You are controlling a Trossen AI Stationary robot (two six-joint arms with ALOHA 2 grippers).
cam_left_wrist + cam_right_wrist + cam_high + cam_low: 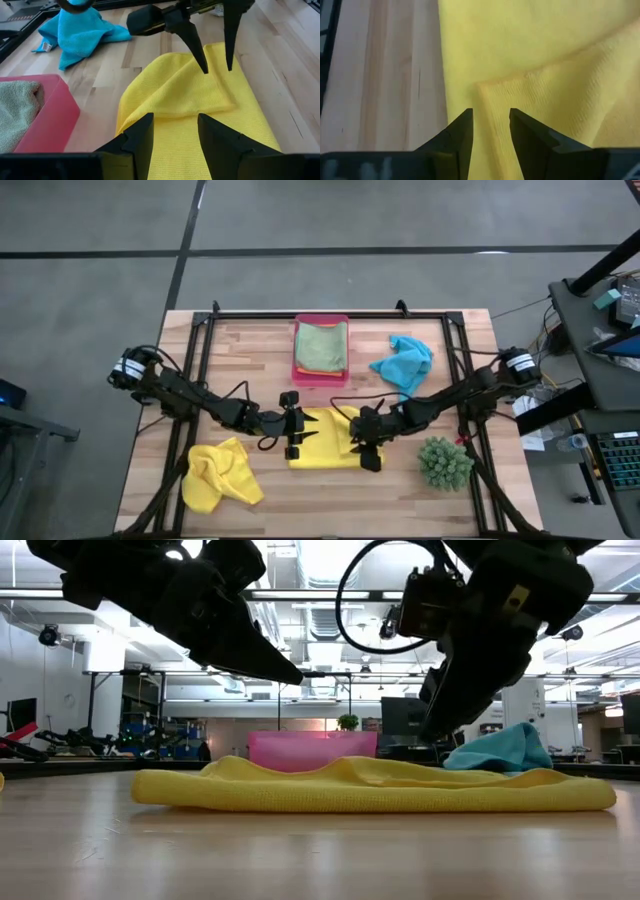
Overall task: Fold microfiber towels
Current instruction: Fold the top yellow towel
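A yellow microfiber towel (325, 438) lies on the wooden table's middle. Part of it is folded over itself, and the upper layer's corner (485, 87) rests on the lower layer. My left gripper (175, 130) hangs open well above the towel's left part. My right gripper (491, 125) hangs open above its right part, fingertips (205, 69) a little over the folded layer. Neither touches the cloth. A second yellow towel (218, 475) lies crumpled near the front left. A turquoise towel (403, 363) lies bunched at the back right. A light green towel (321, 345) lies in the pink tray (297, 370).
The pink tray stands at the table's far middle. A spiky green plant (445, 463) stands at the front right, close beside my right arm. A black frame runs along the table's far and side edges. Bare wood lies in front of the middle towel.
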